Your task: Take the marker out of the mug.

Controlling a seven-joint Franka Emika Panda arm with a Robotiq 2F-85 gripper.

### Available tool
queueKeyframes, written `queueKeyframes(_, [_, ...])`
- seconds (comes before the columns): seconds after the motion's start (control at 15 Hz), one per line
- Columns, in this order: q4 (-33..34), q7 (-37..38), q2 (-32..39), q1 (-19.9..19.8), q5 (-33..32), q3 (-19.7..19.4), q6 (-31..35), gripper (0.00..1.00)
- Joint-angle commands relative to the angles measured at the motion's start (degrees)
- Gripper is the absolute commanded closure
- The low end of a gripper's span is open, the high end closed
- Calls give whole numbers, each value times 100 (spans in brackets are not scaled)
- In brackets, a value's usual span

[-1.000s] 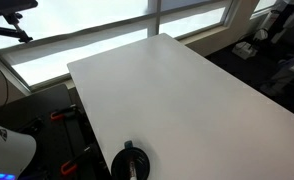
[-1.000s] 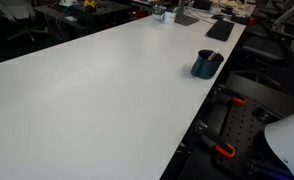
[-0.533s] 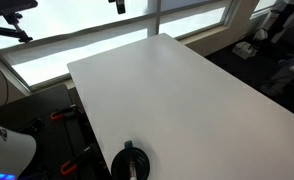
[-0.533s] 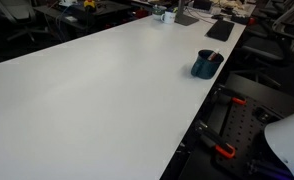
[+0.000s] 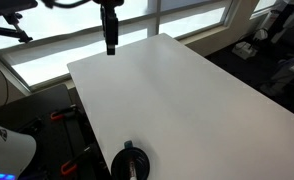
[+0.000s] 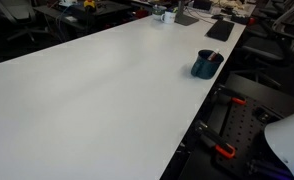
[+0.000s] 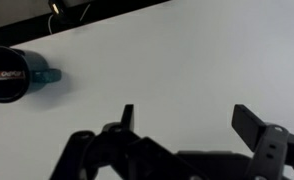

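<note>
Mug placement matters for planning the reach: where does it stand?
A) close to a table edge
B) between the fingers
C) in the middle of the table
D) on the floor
A: in an exterior view the mug stands right beside the edge of the white table.

The table [image 5: 182, 100] is a large white rectangular top, smooth and plain, and shows in both exterior views and the wrist view. One dark mug [image 6: 205, 65] stands upright directly on it, just beside a long edge and towards one end. Its rim is round; its handle appears bluish in the wrist view.
</note>
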Motion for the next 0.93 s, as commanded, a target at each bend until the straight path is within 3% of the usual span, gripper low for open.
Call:
queueKeyframes(0.0, [-867,33,-514,-219,136,-112,119,0])
queueKeyframes(0.33, [-1754,-139,-736,-703,-401,-275,140,0])
queueKeyframes(0.67, [-1642,-1724,-405,-804,-1438,-588,-66,0])
queueKeyframes(0.87, [-1637,-2339,-240,-757,-1814,-667,173,0])
